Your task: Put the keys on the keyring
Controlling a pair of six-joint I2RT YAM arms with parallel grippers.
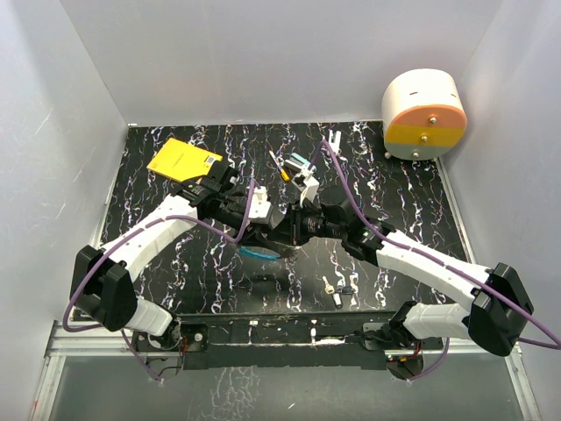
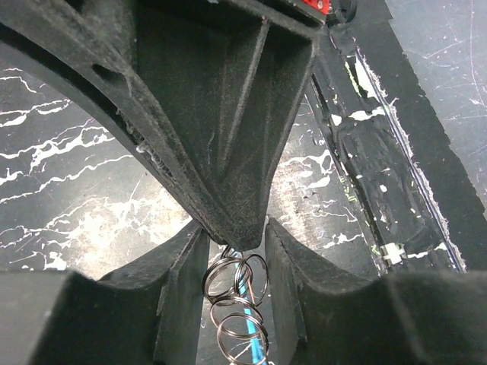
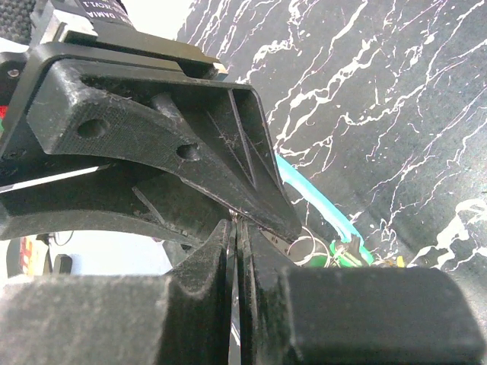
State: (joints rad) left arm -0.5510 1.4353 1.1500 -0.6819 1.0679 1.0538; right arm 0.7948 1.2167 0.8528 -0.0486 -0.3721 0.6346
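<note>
Both grippers meet above the middle of the table. My right gripper (image 3: 237,228) is shut, with a thin silvery wire of the keyring (image 3: 316,196) showing between its pads. The keyring's blue arc (image 1: 257,253) hangs below the two grippers. A cluster of small silver rings (image 2: 236,293) hangs on it, along with a green-headed key (image 3: 348,255). My left gripper (image 2: 236,258) has its fingers on either side of those rings, which fill the narrow gap between them. Three loose keys (image 1: 338,296) lie on the table near the front, right of centre.
A yellow card (image 1: 184,160) lies at the back left. An orange-and-white stick (image 1: 282,165) and a teal-and-white block (image 1: 300,163) lie at the back centre. A white and orange drum (image 1: 425,114) stands in the back right corner. The right gripper's black body (image 2: 228,114) fills the upper part of the left wrist view.
</note>
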